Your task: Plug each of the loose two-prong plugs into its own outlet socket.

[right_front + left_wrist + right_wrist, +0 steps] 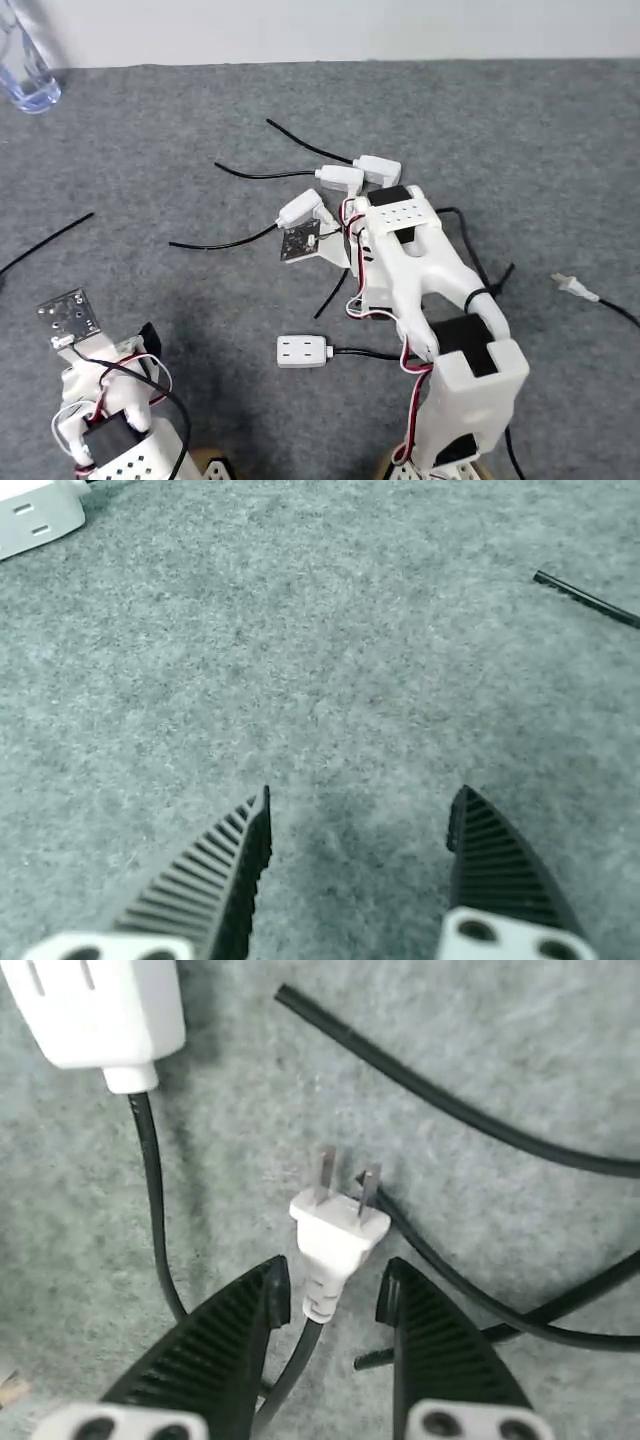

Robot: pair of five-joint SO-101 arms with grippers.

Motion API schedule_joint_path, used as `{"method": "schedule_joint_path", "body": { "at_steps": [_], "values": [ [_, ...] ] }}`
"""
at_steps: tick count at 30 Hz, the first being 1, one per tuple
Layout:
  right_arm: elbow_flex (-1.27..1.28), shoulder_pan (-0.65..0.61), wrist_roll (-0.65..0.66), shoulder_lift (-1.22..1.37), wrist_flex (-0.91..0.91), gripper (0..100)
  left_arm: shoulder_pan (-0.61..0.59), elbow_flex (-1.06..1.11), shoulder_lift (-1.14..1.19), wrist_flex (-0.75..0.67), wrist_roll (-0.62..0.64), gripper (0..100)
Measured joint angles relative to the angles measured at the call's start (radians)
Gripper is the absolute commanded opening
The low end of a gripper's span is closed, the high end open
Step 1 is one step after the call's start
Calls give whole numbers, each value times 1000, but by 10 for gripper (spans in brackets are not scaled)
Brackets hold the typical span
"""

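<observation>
Right claw [335,1270] astride plug [336,1228] (apparently loose)

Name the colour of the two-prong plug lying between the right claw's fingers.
White plug, black cord; best in right wrist view.

You're looking at a grey felt table cover [150,120] — plain white wall [330,30] behind, a clear container [25,75] at its far corner.

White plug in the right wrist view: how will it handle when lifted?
The plug looks small and rigid, so probably light. Its smooth tapered body may slip. The attached black cord will likely drag and twist it.
</observation>
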Motion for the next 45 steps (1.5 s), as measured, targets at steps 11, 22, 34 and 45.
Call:
{"method": "schedule_joint_path", "body": {
  "at_steps": [11, 22, 34, 45],
  "values": [
    [29, -44, 0, 0, -37, 151, 0, 0, 0, 0, 0, 272],
    [29, -57, 0, 15, -40, 151, 0, 0, 0, 0, 0, 272],
    [11, -57, 0, 86, -74, 0, 0, 0, 0, 0, 0, 272],
    [21, -55, -2, 60, -35, 9, 18, 0, 0, 0, 0, 272]
  ]
}}
